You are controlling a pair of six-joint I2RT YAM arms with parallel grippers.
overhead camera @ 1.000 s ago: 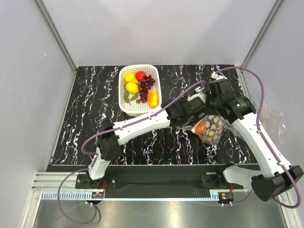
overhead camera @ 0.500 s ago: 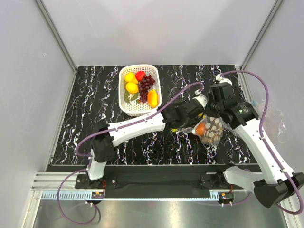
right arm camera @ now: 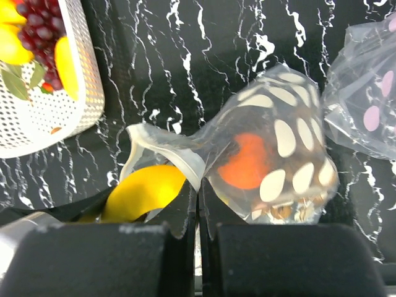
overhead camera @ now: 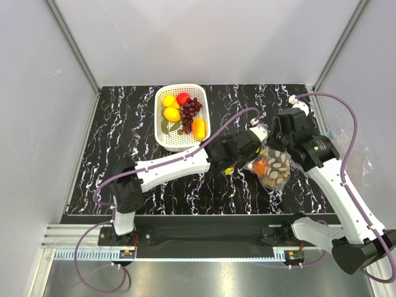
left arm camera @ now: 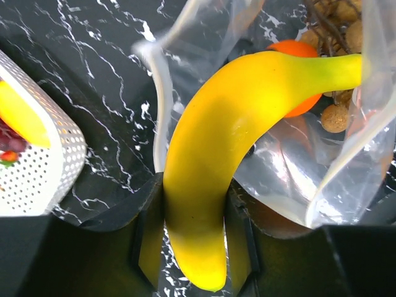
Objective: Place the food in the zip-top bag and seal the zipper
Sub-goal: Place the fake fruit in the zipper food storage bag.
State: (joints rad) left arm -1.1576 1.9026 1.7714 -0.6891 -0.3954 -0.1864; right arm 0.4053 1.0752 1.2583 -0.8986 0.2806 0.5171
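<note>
**mo_k:** where's the banana right now, and which way is it pointing?

**tinker22:** Nearest thing first. The left pincer [left arm camera: 193,244] has both black fingers clamped on the fat blunt end of the glossy yellow curved toy banana [left arm camera: 210,154]. The jaws are partway apart with the fruit filling the gap. On the left wrist cam its long axis runs straight away from the pincer, then bends off to the right. The thin stem end pokes into the mouth of the clear zip-top plastic bag [left arm camera: 291,185]. The skin is smooth, shiny and plain yellow, going a bit greenish at the stem.

**mo_k:** and the bag, who's got it?

**tinker22:** The right pincer [right arm camera: 198,189] is fully closed, pinching the bag's rim right by the white zipper strip, and the mouth gapes toward the banana. The bag sits on the black white-veined marble-look desk [overhead camera: 124,136], right of centre, and has white oval spots printed on it. Inside are a round orange toy fruit [left arm camera: 297,48] and a bunch of tan round grapes [left arm camera: 335,117] on a brown stalk, both right by the banana's stem end. A second crumpled clear bag with pink dots [right arm camera: 371,105] shows just beside it, at the right of the right wrist cam.

**mo_k:** what's in the basket?

**tinker22:** Farther back, left of the bag, is the white perforated oval plastic basket [overhead camera: 176,147]. It holds two yellow lemons [overhead camera: 171,114], a red strawberry [overhead camera: 182,98], dark purple grapes [overhead camera: 190,110], a green leaf [overhead camera: 167,126] and an orange-yellow oblong fruit [overhead camera: 198,128].
</note>
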